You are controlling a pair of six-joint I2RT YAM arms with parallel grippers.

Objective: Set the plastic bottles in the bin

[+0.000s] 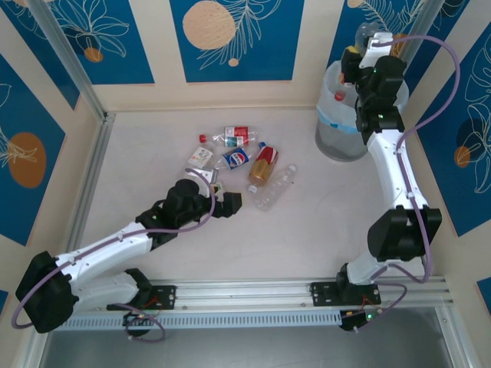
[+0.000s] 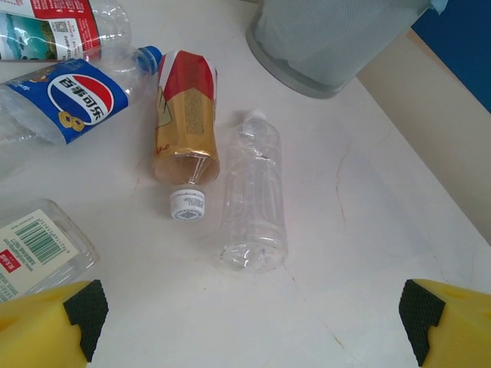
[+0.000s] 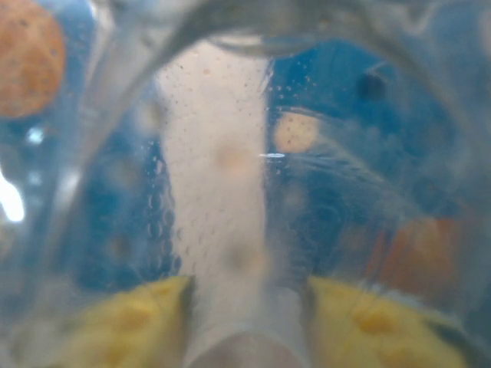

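Several plastic bottles lie mid-table: a red-labelled one [image 1: 236, 135], a blue-labelled one [image 1: 236, 158], an amber one [image 1: 263, 163], a clear one [image 1: 278, 186] and a white-labelled one [image 1: 200, 158]. My left gripper [image 1: 224, 202] is open just short of them. In the left wrist view its pads [image 2: 84, 307] stand wide apart, with the clear bottle [image 2: 253, 203] ahead and the amber bottle [image 2: 186, 115] beside it. High over the grey lined bin [image 1: 345, 126], my right gripper [image 1: 367, 52] is shut on a clear bottle [image 1: 367, 32]. That bottle [image 3: 230, 192] sits between the yellow fingers [image 3: 130, 322].
The bin's grey wall [image 2: 337, 38] stands beyond the clear bottle in the left wrist view. A blue-labelled bottle [image 2: 65, 100] and a barcode-labelled one [image 2: 38, 245] lie to the left. Walls enclose the table at the back and on both sides.
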